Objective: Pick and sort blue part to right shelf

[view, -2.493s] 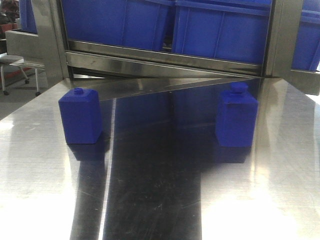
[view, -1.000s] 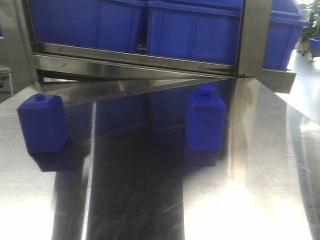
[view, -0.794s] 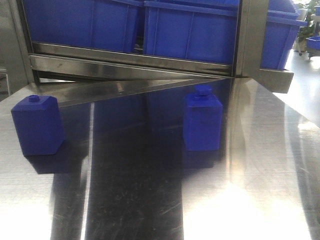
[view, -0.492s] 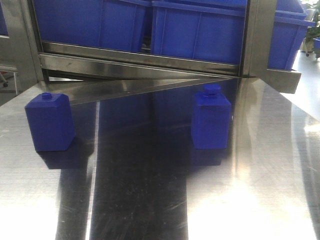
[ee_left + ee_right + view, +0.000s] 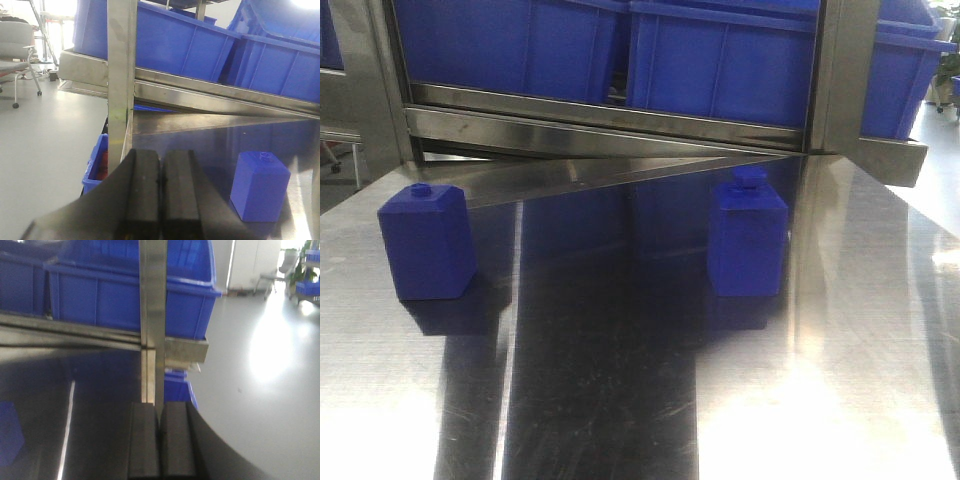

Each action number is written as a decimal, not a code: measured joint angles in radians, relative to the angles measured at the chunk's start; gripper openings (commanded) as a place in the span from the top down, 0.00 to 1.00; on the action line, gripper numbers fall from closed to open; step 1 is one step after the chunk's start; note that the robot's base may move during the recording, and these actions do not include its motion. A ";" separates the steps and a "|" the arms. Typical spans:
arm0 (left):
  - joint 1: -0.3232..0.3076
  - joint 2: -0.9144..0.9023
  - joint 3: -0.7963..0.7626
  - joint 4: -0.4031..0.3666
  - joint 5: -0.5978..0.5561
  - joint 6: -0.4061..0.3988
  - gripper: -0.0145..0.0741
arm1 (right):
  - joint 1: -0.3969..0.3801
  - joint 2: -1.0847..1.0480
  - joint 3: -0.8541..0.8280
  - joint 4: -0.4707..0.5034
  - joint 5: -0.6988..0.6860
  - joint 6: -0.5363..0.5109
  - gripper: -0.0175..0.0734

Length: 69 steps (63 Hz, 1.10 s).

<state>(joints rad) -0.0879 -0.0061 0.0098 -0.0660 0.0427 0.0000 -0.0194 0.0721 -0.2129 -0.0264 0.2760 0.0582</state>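
Note:
The blue part point(image 5: 748, 240), a bottle-shaped block with a thick round cap, stands upright on the steel table point(image 5: 840, 400) at the right of the front view. A blue edge at the far left of the right wrist view point(image 5: 9, 440) may be it. A squatter blue block with a tiny knob point(image 5: 426, 243) stands at the left and also shows in the left wrist view point(image 5: 259, 186). The steel shelf point(image 5: 620, 125) with large blue bins point(image 5: 720, 65) rises behind the table. My left gripper point(image 5: 161, 167) and right gripper point(image 5: 160, 412) are shut and empty, short of both blocks.
A steel upright post point(image 5: 121, 75) stands ahead of the left gripper, and another point(image 5: 152, 315) ahead of the right one. A blue bin point(image 5: 97, 162) sits on the floor left of the table, and another point(image 5: 177, 387) to its right. A wheeled chair point(image 5: 20, 55) stands at the far left.
The whole front view slid left, then a little back to the right. Both blue blocks keep their places on the table.

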 measured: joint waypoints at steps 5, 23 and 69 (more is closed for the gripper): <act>0.000 0.000 0.000 0.000 0.000 0.000 0.70 | 0.000 0.070 -0.049 0.000 0.068 0.000 0.74; 0.000 0.000 0.000 0.000 0.000 0.000 0.70 | 0.000 0.279 -0.180 0.070 0.221 0.000 0.74; 0.000 0.000 0.000 0.000 0.000 0.000 0.70 | 0.295 0.855 -0.410 0.128 0.330 0.153 0.47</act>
<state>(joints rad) -0.0879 -0.0061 0.0098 -0.0660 0.0427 0.0000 0.2753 0.9270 -0.6226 0.1014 0.6061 0.2108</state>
